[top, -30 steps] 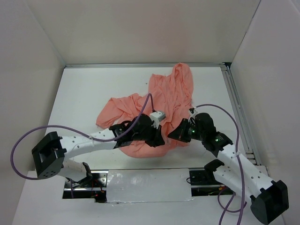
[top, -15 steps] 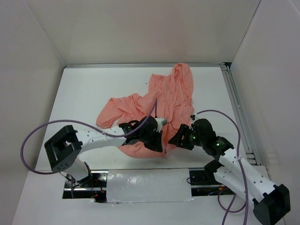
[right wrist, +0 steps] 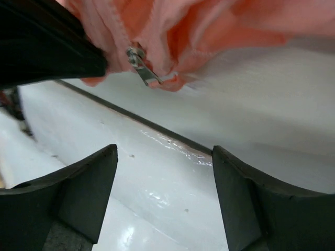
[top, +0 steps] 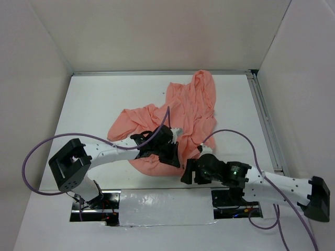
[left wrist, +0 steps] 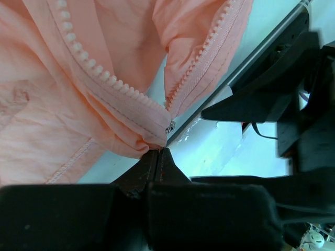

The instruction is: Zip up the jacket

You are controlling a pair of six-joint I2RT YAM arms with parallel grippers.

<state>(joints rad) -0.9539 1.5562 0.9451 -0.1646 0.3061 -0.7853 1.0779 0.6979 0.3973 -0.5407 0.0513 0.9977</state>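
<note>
Left gripper: my fingers are pressed together, pinching the jacket at its hem, right under the foot of the zip.
Right gripper: my fingers stand wide apart with nothing between them; only bare table shows in the gap.
Jacket: crumpled on the table, in the middle, its far end reaching the back edge. The near hem is held in my left grip, close to the front edge.
Zip: two rows of teeth run apart and meet at the slider, just above my left fingertips.
Pull tab: a small metal piece hanging from the bunched hem, ahead of my right fingers, just beside my dark left finger. My right gripper is not touching it.
Grippers: near each other at the front of the table, the right one nearer the edge.
Edges: a shiny strip runs along the front; a rail lines the right side; walls close in the back and both sides.
Room: wide bare table left of the jacket; a clear strip between it and the rail.
</note>
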